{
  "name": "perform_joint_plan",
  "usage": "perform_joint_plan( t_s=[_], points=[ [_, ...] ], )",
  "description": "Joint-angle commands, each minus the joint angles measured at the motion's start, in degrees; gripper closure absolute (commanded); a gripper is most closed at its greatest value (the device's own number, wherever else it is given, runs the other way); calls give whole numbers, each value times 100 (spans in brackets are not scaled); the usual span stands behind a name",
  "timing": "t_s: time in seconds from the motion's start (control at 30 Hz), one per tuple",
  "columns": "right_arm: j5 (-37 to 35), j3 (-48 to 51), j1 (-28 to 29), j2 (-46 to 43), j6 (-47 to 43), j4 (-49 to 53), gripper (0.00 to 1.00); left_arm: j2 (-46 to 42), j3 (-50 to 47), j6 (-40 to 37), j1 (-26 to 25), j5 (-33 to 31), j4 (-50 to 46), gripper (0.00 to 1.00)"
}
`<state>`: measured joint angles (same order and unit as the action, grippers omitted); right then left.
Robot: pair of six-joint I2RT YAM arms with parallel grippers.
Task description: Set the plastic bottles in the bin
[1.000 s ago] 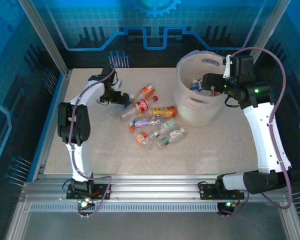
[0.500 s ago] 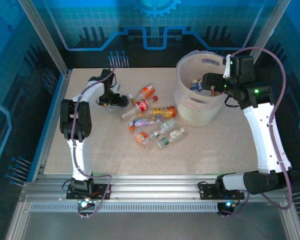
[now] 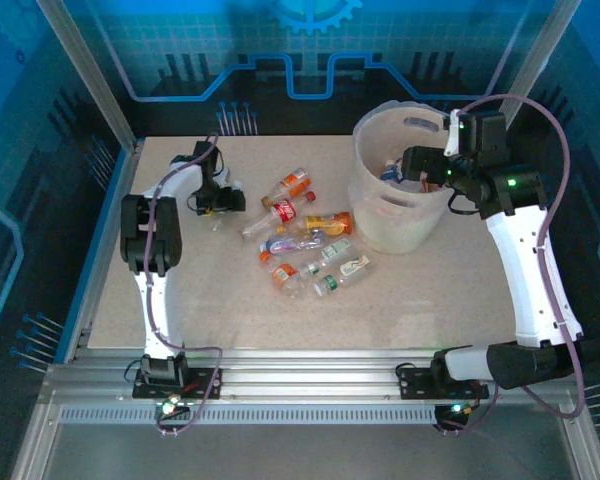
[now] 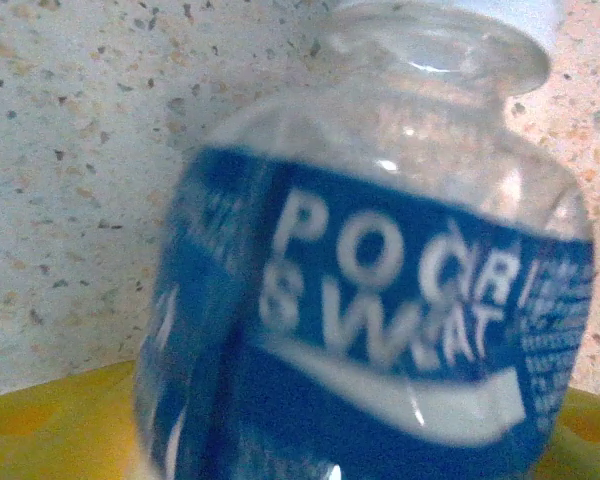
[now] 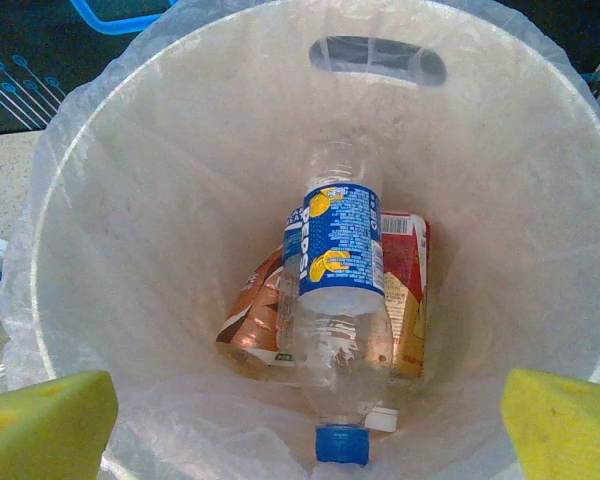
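I could not tell if my left claw (image 3: 224,198) pinched the smooth blue-label bottle (image 4: 380,290), which might slip; my right claw (image 3: 410,163) hung spread above the bin (image 3: 395,225).

Far-right part of table (image 3: 430,300): bin (image 3: 400,220), close to back edge. Table centre: loose bottles (image 3: 305,240) lying in cluster, left of bin, well apart from front edge. Left of cluster, apart from it, toward table's left edge: single bottle (image 4: 370,300), at left gripper (image 3: 220,205). Inside bin: binned bottles (image 5: 340,260) on bottom, one lying across others. Above bin mouth: right gripper (image 3: 408,165).
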<state>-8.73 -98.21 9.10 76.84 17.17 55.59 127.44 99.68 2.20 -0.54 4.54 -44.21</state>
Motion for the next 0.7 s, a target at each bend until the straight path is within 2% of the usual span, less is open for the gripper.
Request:
perform_joint_plan(
  t_s=[0.0,0.17,0.27,0.47,0.67],
  points=[
    [78,26,106,24,42,-79,0,163,174,160,53,170,-10,30],
    [109,-2,142,69,30,-91,0,95,88,228,54,167,54,41],
    [126,-9,181,86,32,-105,0,-61,-29,257,54,147,157,44],
    [181,-46,259,86,76,-154,0,-704,-370,316,53,65,420,44],
    [591,-5,369,-2,94,-315,0,-1817,-1023,392,19,229,941,45]
  ],
)
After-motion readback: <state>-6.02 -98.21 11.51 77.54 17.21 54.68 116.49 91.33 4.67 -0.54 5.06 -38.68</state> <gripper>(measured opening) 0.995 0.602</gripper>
